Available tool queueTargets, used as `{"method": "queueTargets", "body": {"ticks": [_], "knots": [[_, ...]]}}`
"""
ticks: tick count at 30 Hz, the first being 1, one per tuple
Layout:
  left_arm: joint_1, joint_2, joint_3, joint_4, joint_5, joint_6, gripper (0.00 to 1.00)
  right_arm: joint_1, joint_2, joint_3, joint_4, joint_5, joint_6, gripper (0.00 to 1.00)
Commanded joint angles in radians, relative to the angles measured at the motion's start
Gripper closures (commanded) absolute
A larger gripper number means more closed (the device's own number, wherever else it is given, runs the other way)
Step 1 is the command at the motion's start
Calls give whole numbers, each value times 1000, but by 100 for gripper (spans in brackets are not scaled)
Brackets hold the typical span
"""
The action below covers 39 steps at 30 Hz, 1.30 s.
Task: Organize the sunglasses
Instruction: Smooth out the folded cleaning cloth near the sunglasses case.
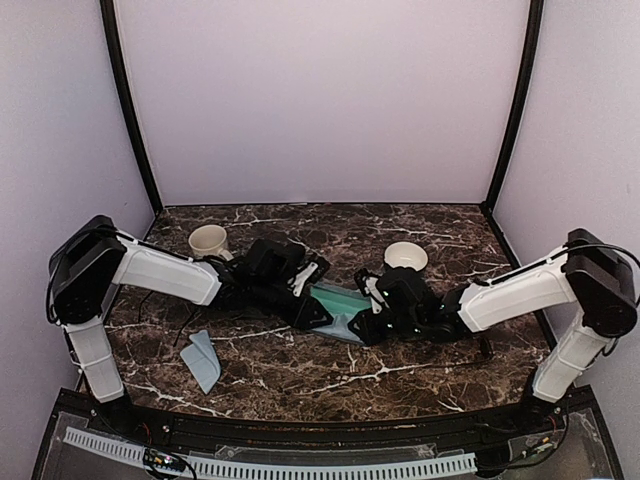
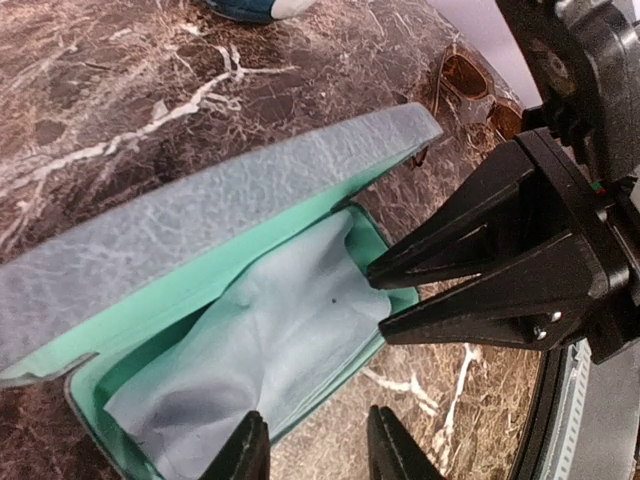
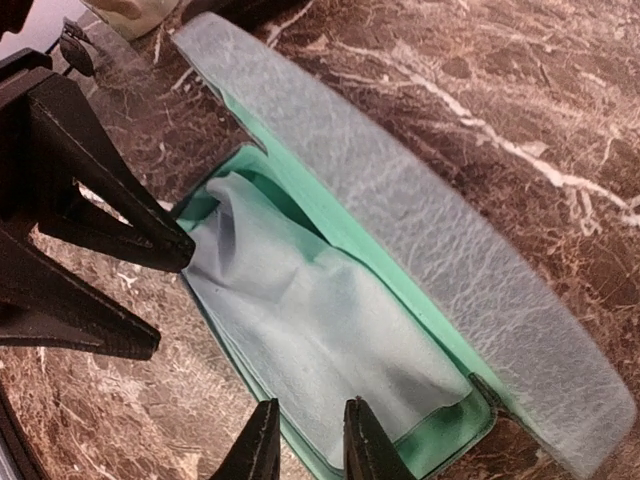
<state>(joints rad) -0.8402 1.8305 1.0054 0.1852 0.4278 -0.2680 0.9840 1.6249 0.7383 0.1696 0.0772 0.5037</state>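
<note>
On the left part of the marble counter [image 1: 300,385] lies a flat blue-grey piece [image 1: 203,360], and behind it stands a pale cup [image 1: 208,240]. The left claw [image 2: 318,430] reaches toward the middle. Its jaws are a little apart and stand over the near rim of the open case [image 1: 338,305], one finger above the lining and one outside; they do not press on anything. The case lies in the middle between both arms, lid up, green inside, with a light cloth [image 2: 270,340] in it. The right claw [image 3: 311,425] stands at the other end of the case in the same way, partly open over the rim and holding nothing. A second cup [image 1: 405,256] stands behind it. One pair of sunglasses [image 2: 478,90] with brownish lenses lies on the counter outside the case, just past the corner of the lid; I cannot find the second pair with certainty.
</note>
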Motion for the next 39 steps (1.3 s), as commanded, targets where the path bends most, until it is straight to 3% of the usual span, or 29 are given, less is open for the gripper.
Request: {"method": "queueTargets", "body": {"ticks": [1,19,39], "knots": [[-17,46,35,39,34,-23,66,2,46,25,36,-16,35,77],[-17,121,96,-21,-57,26,66,-31,107,52,23,-10,48,79],[-17,98,109,-155,-186,119,65,-45,125,76,-82,49,87,83]]}}
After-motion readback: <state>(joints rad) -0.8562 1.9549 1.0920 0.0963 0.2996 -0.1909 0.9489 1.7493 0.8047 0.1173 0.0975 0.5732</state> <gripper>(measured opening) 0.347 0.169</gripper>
